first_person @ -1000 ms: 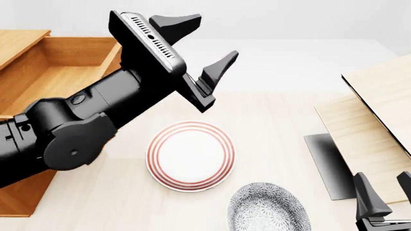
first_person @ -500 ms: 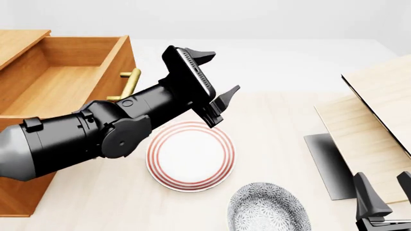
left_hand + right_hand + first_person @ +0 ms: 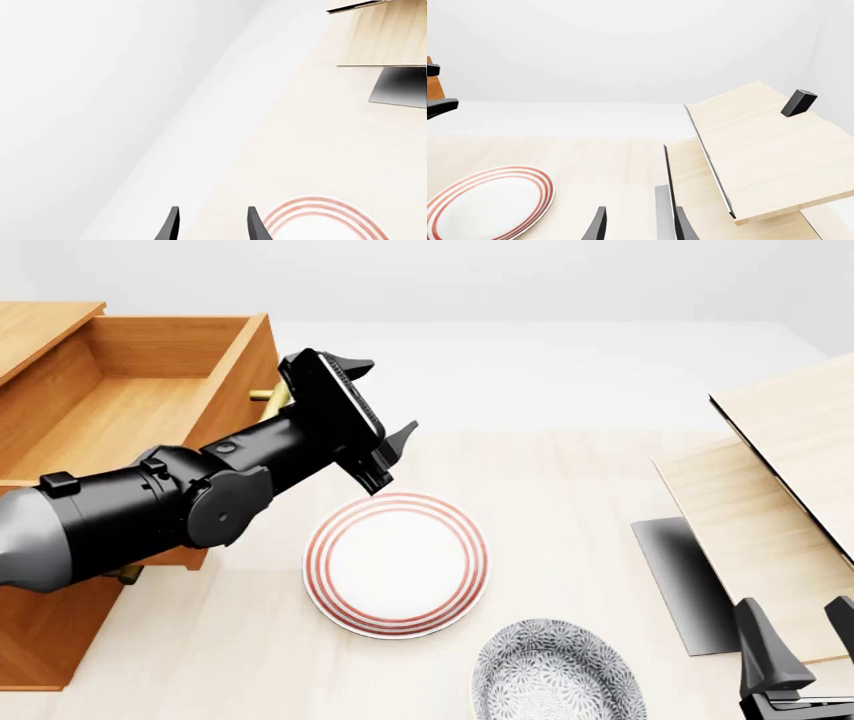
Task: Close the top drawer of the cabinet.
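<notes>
Front view: the top drawer (image 3: pixel 127 405) is seen pulled well out of the cabinet (image 3: pixel 40 325), so closing is not yet done. The left tool (image 3: pixel 378 410) is held open and empty, just beside the drawer front; pushing remains.

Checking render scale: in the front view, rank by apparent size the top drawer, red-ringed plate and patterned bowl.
1. top drawer, partly hidden by the left arm
2. red-ringed plate
3. patterned bowl, cropped by the frame edge
</notes>
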`<state>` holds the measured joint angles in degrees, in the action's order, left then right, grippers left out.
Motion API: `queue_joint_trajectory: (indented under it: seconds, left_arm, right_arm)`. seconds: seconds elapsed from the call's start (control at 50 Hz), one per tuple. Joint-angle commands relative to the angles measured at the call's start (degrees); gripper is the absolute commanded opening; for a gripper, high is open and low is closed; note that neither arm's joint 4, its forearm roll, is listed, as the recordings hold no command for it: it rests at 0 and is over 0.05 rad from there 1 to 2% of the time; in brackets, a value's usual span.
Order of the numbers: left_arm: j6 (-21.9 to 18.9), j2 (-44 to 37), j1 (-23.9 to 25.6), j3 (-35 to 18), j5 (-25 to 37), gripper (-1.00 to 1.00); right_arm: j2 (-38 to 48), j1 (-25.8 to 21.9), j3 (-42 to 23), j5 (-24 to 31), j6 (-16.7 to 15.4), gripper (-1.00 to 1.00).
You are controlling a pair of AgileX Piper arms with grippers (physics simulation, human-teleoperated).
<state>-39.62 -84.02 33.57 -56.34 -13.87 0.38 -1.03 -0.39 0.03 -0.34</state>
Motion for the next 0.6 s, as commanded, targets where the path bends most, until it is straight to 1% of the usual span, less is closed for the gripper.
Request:
queue_joint_trajectory:
  seconds: [0.02,0.04,0.08,0.2,0.26,0.42,0.6]
  left_arm:
    - [-3.45,0.29,-5.32,3.98,-0.50,1.00]
    - [-3.71,0.30,-5.63,4.27,-0.63,1.00]
    - [-4.03,0.40,-7.96,4.26,-0.90,1.00]
    - [-4.47,0.88,-9.59,5.73,-0.93,1.00]
    - [-5.05,0.52,-11.18,6.59,-1.86,1.00]
    - [-5.66,0.79,-13.30,8.88,-3.61,1.00]
    - [-5.62,1.88,-16.11,9.67,-3.88,1.00]
  right_arm:
    - [0.00,-0.01,0.00,0.00,0.00,1.00]
    - [0.01,0.00,0.00,0.00,-0.01,1.00]
    - [0.00,-0.01,0.00,0.00,-0.01,1.00]
    - [0.00,-0.01,0.00,0.00,0.00,1.00]
    - [0.00,0.00,0.00,0.00,-0.01,1.00]
    - [0.00,0.00,0.00,0.00,-0.02,1.00]
    - [-0.01,0.00,0.00,0.00,-0.01,1.00]
